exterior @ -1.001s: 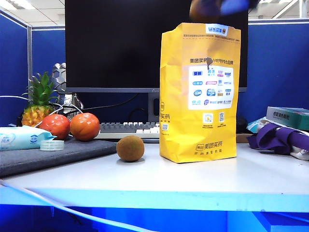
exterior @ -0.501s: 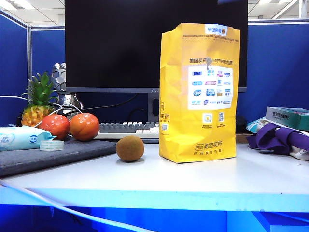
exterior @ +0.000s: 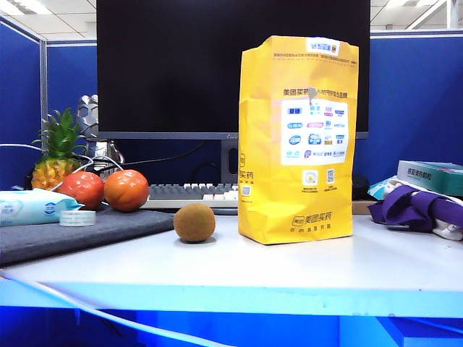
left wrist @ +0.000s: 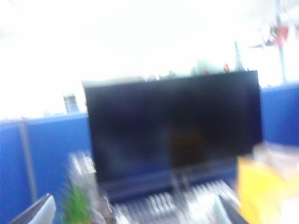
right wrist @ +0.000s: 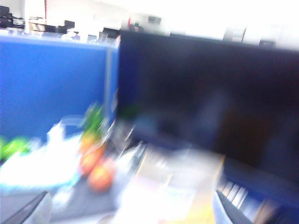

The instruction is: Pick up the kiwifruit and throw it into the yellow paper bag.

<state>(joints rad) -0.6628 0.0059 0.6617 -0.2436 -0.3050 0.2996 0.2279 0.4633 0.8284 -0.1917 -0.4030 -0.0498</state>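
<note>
Now both grippers — left gripper (left wrist: 135, 217) and right gripper (right wrist: 131, 215) — gape wide and empty, the tall crinkled yellow paper bag (exterior: 298, 137) standing ahead of them.

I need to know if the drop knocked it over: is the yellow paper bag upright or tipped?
Upright. The yellow paper bag stands on its base on the table, sides vertical, beside a small kiwifruit.

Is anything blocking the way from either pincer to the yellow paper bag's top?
Nothing visible does. The yellow paper bag stands upright, its top unobstructed in the exterior view. The left pincer and right pincer are outside that view; their blurred wrist views show them open, empty, facing the monitor.
</note>
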